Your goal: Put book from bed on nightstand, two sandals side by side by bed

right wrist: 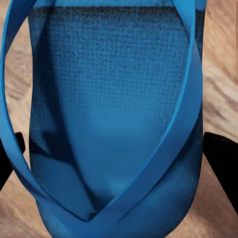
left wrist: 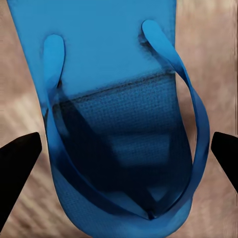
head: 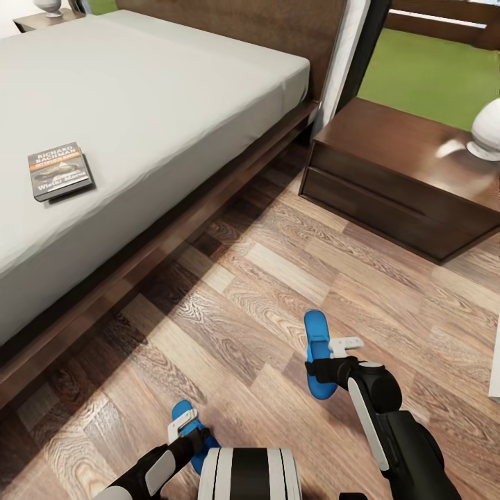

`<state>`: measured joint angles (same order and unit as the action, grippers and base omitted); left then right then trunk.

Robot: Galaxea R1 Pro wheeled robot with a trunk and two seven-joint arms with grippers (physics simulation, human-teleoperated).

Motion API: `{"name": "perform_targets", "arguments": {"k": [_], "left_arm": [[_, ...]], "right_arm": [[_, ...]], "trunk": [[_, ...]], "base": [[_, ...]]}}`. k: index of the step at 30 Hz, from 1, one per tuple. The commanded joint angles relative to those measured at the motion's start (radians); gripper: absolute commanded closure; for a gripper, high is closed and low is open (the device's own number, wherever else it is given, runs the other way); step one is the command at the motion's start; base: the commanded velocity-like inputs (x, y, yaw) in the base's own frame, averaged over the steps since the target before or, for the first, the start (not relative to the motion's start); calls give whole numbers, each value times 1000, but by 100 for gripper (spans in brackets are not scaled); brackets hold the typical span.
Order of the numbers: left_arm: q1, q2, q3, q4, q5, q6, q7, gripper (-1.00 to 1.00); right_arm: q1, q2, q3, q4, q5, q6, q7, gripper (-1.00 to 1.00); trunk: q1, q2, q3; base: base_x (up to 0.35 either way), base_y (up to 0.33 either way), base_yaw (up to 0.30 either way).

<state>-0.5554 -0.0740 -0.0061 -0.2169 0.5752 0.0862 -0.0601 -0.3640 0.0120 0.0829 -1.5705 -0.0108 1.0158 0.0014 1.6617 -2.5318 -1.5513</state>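
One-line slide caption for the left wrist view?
Left gripper open astride a blue sandal lying strap-up on the wood-plank floor.

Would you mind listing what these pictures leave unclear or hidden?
- Left sandal, head view: mostly covered by the left claw and the robot's trunk.
- Right sandal, head view: its middle is hidden by the right claw.
- Whether either claw touches its sandal: both wrist views show dark fingers flanking the sole, contact unclear.
- Book, head view: small lettering unreadable.
- Lamp, head view: cut off by the edge.
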Motion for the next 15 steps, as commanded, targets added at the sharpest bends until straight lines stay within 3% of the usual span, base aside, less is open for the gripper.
{"name": "perform_targets", "arguments": {"k": [1, 15], "left_arm": [[0, 0, -1, -1, 7, 5, -1, 100], [0, 0, -2, 0, 7, 4, 0, 100]], "right_arm": [[0, 0, 0, -1, -1, 4, 0, 100], [-1, 0, 0, 0, 0, 4, 1, 100]], "trunk": [[-1, 0, 3], [-7, 3, 58]], "base": [[0, 0, 0], [0, 0, 0]]}}
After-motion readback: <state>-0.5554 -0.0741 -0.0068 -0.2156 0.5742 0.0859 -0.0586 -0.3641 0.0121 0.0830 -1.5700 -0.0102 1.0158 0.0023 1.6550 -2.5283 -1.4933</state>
